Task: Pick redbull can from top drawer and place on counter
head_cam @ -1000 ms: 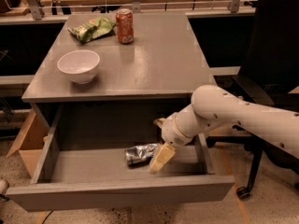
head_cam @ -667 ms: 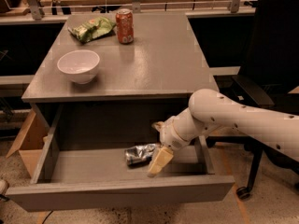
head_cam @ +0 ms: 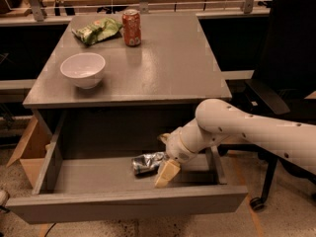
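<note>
The redbull can (head_cam: 147, 163), silver and crinkled, lies on its side on the floor of the open top drawer (head_cam: 123, 207), right of its middle. My gripper (head_cam: 165, 156) reaches into the drawer from the right on a white arm. It is open, with one pale finger (head_cam: 167, 173) in front of the can's right end and the other finger (head_cam: 163, 138) behind it. The can rests on the drawer floor. The grey counter (head_cam: 168, 68) is above the drawer.
On the counter stand a white bowl (head_cam: 83, 69) at the left, an orange-red soda can (head_cam: 131, 27) at the back and a green chip bag (head_cam: 97, 30) beside it. A black office chair (head_cam: 286, 58) stands right. A cardboard box (head_cam: 27, 149) sits left of the drawer.
My arm and gripper have shifted slightly left toward the can. The can has not moved.
</note>
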{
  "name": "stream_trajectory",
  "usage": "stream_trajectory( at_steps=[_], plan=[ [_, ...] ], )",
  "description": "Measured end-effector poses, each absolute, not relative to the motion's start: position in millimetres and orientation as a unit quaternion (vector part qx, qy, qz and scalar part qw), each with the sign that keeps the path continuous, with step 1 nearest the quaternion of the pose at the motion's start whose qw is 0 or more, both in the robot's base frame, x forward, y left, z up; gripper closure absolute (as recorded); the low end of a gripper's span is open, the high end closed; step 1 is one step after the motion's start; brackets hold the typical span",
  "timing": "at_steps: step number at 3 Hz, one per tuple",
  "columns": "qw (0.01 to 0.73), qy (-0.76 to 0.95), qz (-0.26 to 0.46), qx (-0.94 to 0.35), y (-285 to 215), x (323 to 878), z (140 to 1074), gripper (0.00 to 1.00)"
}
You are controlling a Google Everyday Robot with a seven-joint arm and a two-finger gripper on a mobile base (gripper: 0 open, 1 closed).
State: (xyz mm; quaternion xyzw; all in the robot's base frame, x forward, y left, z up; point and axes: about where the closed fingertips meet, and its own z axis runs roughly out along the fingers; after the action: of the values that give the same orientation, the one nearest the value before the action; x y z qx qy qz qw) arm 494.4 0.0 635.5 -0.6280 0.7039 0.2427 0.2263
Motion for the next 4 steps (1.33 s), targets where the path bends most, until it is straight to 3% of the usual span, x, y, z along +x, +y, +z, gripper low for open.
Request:
stream_trajectory(
  at_steps=[1,4],
  plan=[
    [0.224,0.703,0.249,-0.627,3,493,631,0.18],
    [0.235,0.696,0.261,-0.626,4,494,638,0.88]
  ],
)
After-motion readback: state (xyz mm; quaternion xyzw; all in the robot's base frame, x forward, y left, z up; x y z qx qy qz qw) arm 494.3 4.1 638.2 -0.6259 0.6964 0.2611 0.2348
